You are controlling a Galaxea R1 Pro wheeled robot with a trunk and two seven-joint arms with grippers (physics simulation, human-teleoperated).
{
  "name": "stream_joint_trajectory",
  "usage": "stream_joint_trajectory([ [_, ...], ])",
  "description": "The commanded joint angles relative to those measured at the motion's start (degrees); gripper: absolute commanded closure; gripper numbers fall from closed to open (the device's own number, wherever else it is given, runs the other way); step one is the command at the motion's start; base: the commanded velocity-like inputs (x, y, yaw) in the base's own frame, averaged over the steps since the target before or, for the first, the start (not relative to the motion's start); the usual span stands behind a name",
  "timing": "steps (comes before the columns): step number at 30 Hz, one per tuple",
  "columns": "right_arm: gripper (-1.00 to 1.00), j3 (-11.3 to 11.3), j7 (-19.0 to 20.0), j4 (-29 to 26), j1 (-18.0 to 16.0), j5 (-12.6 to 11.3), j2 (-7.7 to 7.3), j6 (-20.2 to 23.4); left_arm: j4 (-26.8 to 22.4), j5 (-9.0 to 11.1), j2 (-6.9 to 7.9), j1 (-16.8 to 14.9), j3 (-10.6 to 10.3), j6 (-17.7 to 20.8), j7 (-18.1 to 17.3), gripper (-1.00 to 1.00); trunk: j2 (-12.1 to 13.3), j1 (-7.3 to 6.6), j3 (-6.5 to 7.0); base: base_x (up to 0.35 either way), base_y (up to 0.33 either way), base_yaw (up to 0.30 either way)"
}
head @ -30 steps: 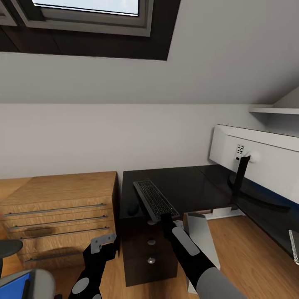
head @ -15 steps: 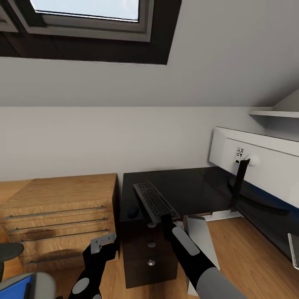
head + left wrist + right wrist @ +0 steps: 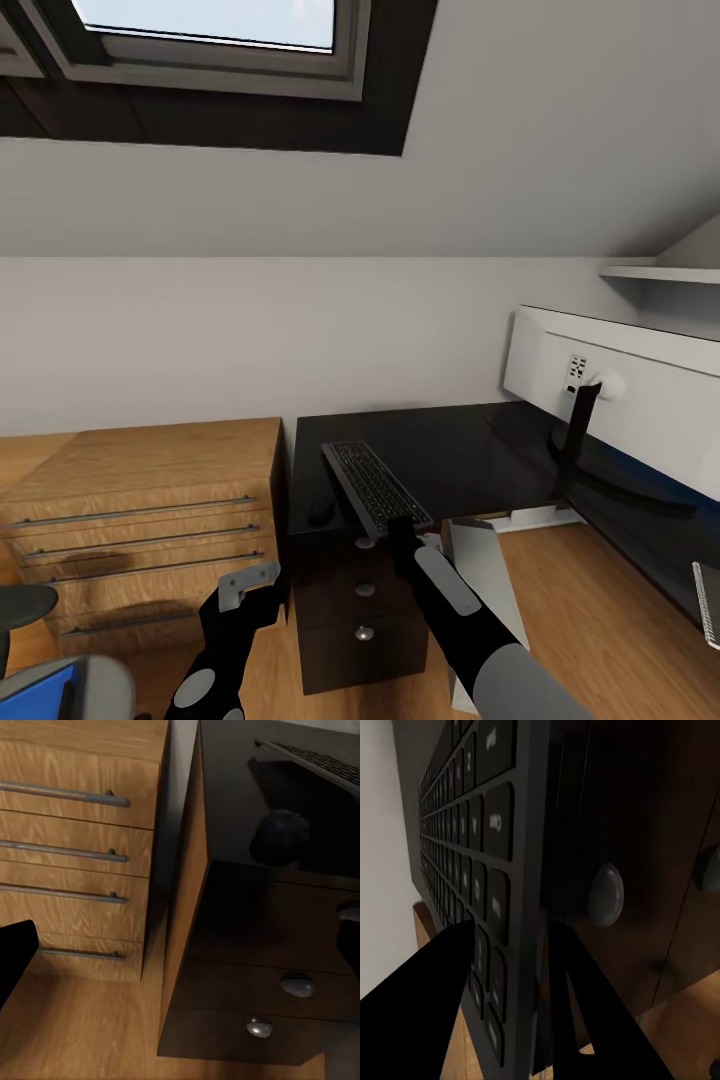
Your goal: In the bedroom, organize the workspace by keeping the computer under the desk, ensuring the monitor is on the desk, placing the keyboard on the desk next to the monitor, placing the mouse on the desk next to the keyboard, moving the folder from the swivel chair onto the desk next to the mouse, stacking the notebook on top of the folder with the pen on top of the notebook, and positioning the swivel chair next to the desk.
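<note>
My right pincer [image 3: 402, 522] is clamped on the near edge of the slim black keyboard [image 3: 373, 483], which lies on the glossy black desk [image 3: 455, 450], its near end overhanging. If I let go too early it could tip off. My left pincer [image 3: 243, 585] hangs spread, empty.

My right gripper [image 3: 400, 524] was black, its arm black with grey pads, and it pinched a black keyboard [image 3: 373, 484] with a thin grey edge. The desk [image 3: 450, 450] beneath was glossy black, its drawers dark with round silver knobs [image 3: 365, 586]. The mouse [image 3: 320, 512] near the keyboard's left was black too. To the left, the cabinet [image 3: 140, 510] showed light wood grain and grey bar handles. The monitor [image 3: 640, 390] on the right had a white back and black stand. My left gripper [image 3: 245, 585] was black with a grey plate. Near left, the folder [image 3: 35, 690] was bright blue on the grey chair [image 3: 95, 680].
</note>
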Motion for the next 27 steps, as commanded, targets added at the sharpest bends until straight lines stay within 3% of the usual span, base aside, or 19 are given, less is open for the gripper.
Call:
stream_joint_trajectory([
  [1, 1.0, 0.0, -1.5, 0.1, 0.0, -0.8, 0.0, -0.7, -0.1, 0.3, 0.06, -0.1, -0.1, 0.2, 0.5, -1.0, 0.0, 0.0, -0.08, 0.0, 0.0, 0.0],
  [10, 1.0, 0.0, -5.5, 0.1, 0.0, -0.8, 0.0, -0.7, -0.1, 0.3, 0.07, -0.1, -0.1, 0.2, 0.5, -1.0, 0.0, 0.0, -0.08, 0.0, 0.0, 0.0],
  [27, 1.0, -0.1, -5.7, 0.0, 0.0, -0.7, 0.0, -0.7, 0.0, 0.3, 0.06, -0.1, -0.2, 0.2, 0.5, -1.0, 0.0, 0.0, -0.08, 0.0, 0.0, 0.0],
])
